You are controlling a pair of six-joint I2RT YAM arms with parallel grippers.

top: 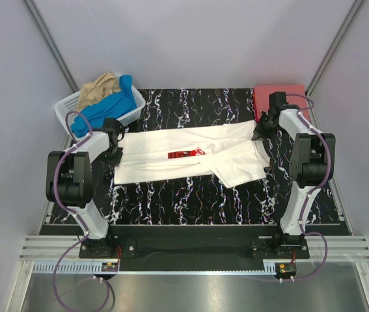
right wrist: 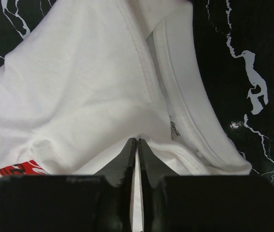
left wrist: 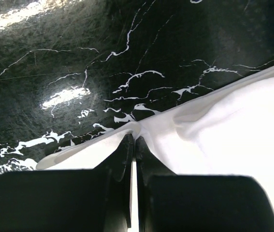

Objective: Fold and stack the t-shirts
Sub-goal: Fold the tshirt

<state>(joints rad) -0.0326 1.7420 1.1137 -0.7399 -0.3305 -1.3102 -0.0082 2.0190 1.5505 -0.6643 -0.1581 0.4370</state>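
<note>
A white t-shirt (top: 164, 144) with a red chest print (top: 186, 154) lies stretched across the black marble table (top: 191, 198), one part folded over toward the front right. My left gripper (top: 113, 155) is shut on its left edge, and in the left wrist view the cloth (left wrist: 233, 130) bunches at the gripper (left wrist: 135, 138). My right gripper (top: 262, 133) is shut on the shirt's right end. The right wrist view shows that gripper (right wrist: 137, 140) pinching a fold just beside the collar (right wrist: 185, 96), with the print (right wrist: 23, 169) at lower left. A folded red t-shirt (top: 279, 96) lies at the back right.
A white lattice basket (top: 80, 104) stands at the back left corner, holding a blue t-shirt (top: 112, 104) and a tan t-shirt (top: 99, 88). Bare marble runs along the front of the table between the two arm bases.
</note>
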